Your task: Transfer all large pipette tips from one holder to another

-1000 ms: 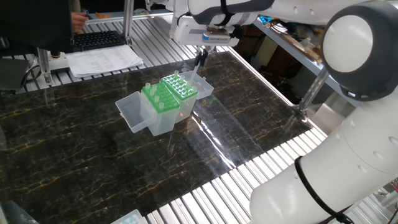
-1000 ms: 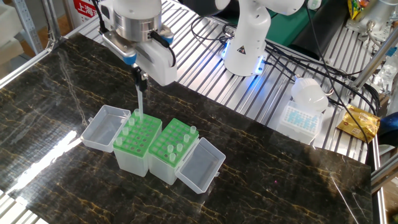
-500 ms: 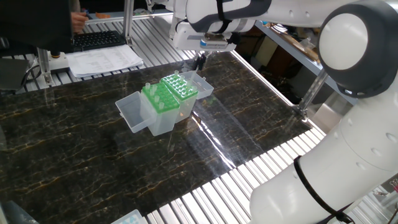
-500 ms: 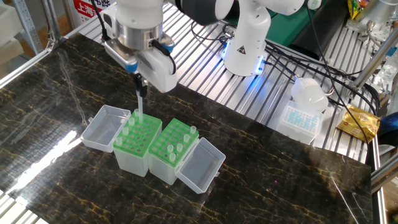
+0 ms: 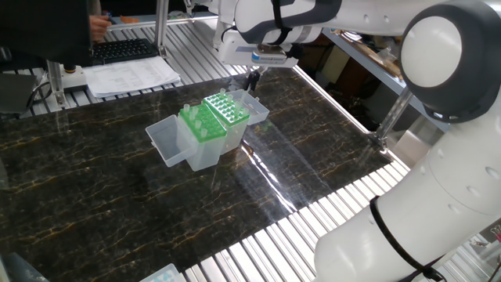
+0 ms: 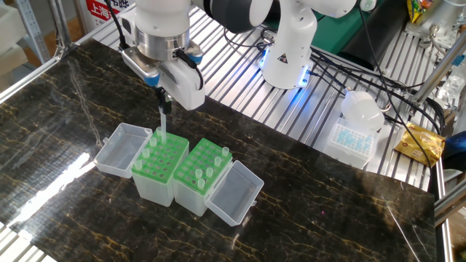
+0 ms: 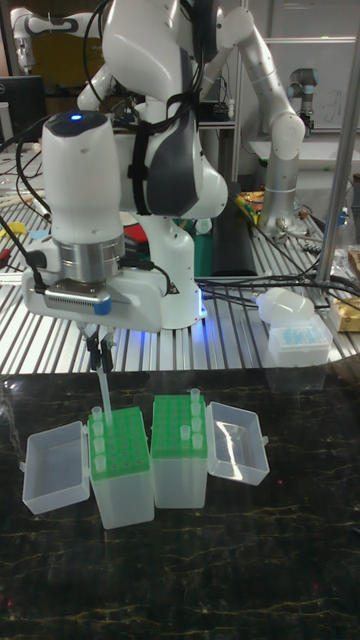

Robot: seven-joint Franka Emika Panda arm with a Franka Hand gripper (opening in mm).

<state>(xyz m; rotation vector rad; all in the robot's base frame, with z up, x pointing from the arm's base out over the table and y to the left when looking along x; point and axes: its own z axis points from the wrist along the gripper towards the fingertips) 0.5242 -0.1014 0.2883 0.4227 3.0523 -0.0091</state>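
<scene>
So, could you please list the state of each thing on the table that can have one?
claw: shut on a pipette tip
held pipette tip: upright, lower end at a hole next to a corner hole of the left rack; seated or not, cannot tell
left rack: lid open, several tips standing in it
right rack: lid open, several tips standing in it

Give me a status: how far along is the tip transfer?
Midway. Both racks hold tips: several stand in the left-hand rack in the other fixed view, and a few in the right-hand rack. The gripper is shut on one pipette tip, held upright at a hole next to the left-hand rack's back corner hole. I can't tell which rack is the source.
</scene>
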